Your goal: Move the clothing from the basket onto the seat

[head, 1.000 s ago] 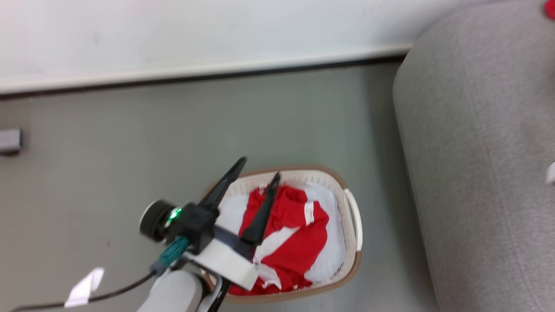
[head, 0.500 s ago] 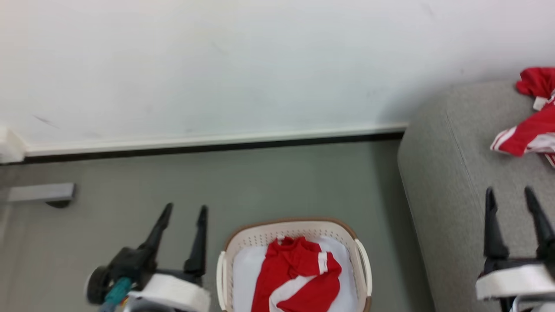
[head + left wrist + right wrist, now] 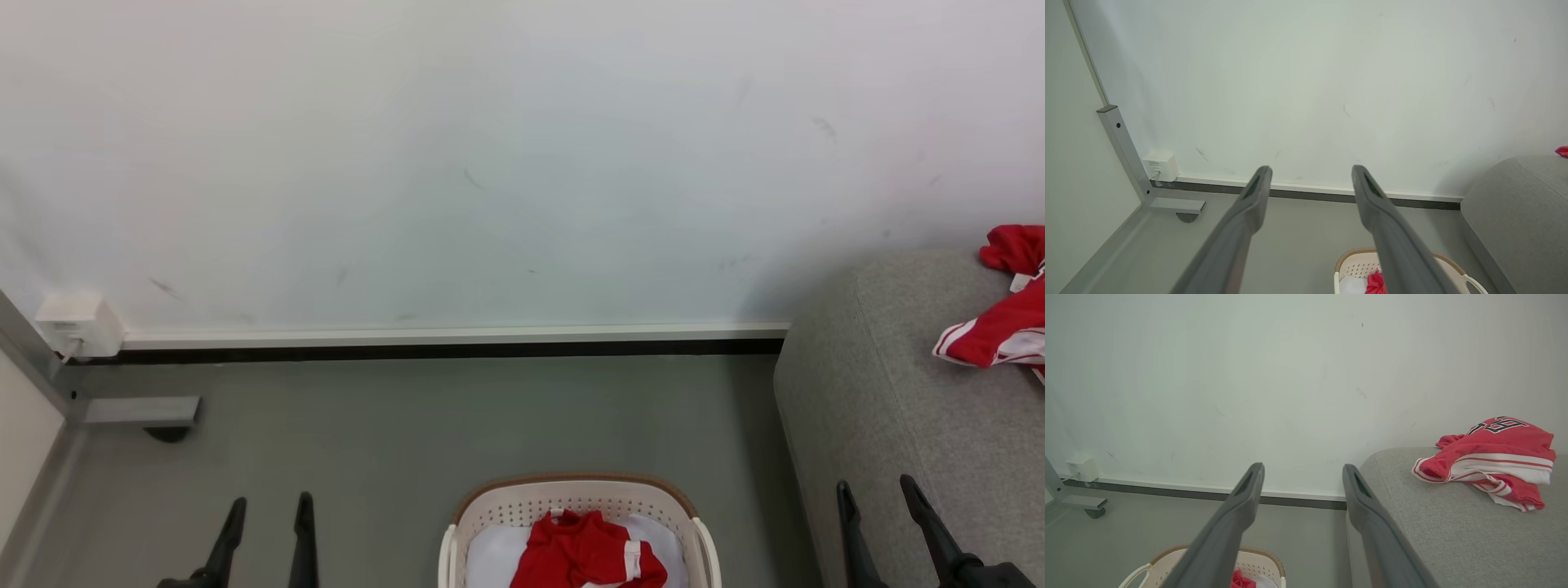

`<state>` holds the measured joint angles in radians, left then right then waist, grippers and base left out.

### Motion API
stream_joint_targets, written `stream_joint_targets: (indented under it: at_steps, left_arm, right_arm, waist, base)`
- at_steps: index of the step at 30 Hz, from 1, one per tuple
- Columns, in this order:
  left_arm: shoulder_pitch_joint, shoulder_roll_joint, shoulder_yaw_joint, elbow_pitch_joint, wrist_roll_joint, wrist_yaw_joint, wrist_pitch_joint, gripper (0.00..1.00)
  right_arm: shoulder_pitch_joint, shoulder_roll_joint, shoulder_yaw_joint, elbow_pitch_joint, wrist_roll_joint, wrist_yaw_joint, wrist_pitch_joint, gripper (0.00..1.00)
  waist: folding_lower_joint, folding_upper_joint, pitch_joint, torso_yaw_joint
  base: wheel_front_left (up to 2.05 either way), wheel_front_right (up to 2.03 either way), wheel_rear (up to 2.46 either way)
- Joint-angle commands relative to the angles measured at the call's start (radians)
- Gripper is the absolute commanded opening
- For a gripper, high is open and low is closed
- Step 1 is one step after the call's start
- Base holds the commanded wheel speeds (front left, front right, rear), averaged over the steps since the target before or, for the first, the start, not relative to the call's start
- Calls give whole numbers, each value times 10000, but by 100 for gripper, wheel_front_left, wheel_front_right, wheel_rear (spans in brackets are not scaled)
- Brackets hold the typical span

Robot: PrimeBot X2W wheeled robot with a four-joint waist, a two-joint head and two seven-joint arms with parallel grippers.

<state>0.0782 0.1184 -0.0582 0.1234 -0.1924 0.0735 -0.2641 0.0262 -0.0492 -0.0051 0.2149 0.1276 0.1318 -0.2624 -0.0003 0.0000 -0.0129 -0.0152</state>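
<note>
Clothing (image 3: 584,557) is sitting bunched on the white liner (image 3: 490,563) inside the basket (image 3: 571,496), which is standing on the floor (image 3: 408,425) just beside the seat (image 3: 890,425); a numbered jersey (image 3: 1494,445) is already lying on that seat. Left gripper (image 3: 272,498) and right gripper (image 3: 873,483) are hovering empty, fingers parted, one on each side of the basket, likely positioning either arm for the next pick.

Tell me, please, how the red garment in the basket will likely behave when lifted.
Probably floppy: the red garment lies crumpled in the basket, so it should drape from any pinch point. Likely light, being thin cloth like the jersey slumped on the seat. It might drag the white liner up, since it rests on it.
</note>
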Motion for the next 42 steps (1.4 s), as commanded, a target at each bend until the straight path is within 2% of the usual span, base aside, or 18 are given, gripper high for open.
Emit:
stream_joint_targets:
  at_steps: [1,6,15,20,26,34,42]
  left_arm:
    - [107,-27,103,38,139,-74,-2,100]
    - [58,-241,328,149,393,-476,-2,100]
    - [-11,-461,649,243,621,-832,-3,100]
    - [-262,-535,618,318,683,-1122,-3,100]
    - [-1143,-570,68,660,1027,-1439,-3,100]
    - [-3606,-523,-1400,2856,1801,-1793,339,100]
    - [-5914,-425,-2495,5682,2365,-1956,2195,100]
  right_arm:
    - [143,-26,-5,44,157,-21,-33,100]
    - [196,-25,119,192,352,-21,-34,100]
    - [84,-24,364,247,477,-22,-34,100]
    - [-250,-23,306,53,381,-22,-34,100]
    - [-651,-25,103,-286,255,-22,-33,100]
    - [-1333,-14,-302,-953,396,-22,-18,100]
    - [-1895,-14,-240,-1770,827,-22,-16,100]
  waist:
    - [3,0,-82,70]
    - [3,0,-177,44]
    - [3,0,-153,-150]
    - [3,0,163,-501]
    - [3,0,937,-1081]
    - [3,0,2442,-2170]
    - [3,0,4219,-3074]
  base:
    - [0,0,0]
    - [0,0,0]
    - [0,0,0]
    - [0,0,0]
    - [0,0,0]
    - [0,0,0]
    - [0,0,0]
